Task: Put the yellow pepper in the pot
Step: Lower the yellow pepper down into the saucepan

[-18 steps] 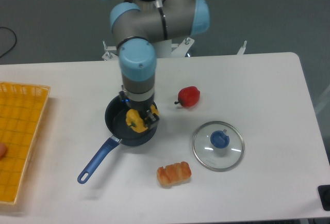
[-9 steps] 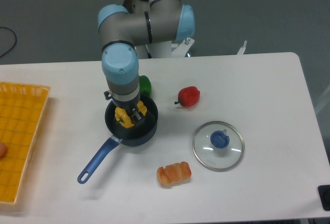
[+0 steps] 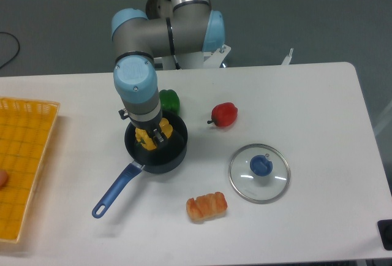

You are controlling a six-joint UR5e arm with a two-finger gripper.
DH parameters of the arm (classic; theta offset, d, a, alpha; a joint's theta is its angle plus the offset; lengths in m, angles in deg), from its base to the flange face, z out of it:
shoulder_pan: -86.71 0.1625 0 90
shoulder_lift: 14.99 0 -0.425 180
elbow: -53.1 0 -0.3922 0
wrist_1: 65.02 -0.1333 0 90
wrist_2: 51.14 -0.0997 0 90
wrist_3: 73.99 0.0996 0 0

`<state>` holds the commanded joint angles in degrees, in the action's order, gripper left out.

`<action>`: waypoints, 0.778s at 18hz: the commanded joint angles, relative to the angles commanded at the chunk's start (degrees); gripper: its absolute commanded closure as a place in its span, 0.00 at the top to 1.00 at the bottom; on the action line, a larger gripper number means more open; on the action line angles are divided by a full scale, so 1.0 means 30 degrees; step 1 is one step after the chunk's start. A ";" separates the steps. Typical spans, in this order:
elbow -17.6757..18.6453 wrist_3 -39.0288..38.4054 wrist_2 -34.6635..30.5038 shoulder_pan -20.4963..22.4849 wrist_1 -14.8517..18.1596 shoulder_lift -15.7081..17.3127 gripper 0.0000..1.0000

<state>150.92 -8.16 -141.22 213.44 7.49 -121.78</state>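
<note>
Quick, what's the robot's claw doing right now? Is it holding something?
Gripper: closed on the yellow pepper, holding it over the inside of the pot.

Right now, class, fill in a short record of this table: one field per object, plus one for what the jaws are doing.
gripper: over the pot, jaws closed on the yellow pepper
yellow pepper: held inside the pot's rim
pot: dark, blue handle pointing toward the front left
green pepper: just behind the pot
red pepper: right of the pot
glass lid: flat on the table, blue knob up
bread roll: near the front edge
yellow tray: far left
</note>
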 joint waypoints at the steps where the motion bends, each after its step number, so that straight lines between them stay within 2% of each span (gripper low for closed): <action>1: 0.0000 0.0058 -0.0001 0.0000 0.0000 0.0000 0.69; 14: 0.0294 0.0000 -0.0616 -0.0264 -0.0029 -0.0645 0.70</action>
<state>151.80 -8.16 -143.07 212.65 7.40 -123.71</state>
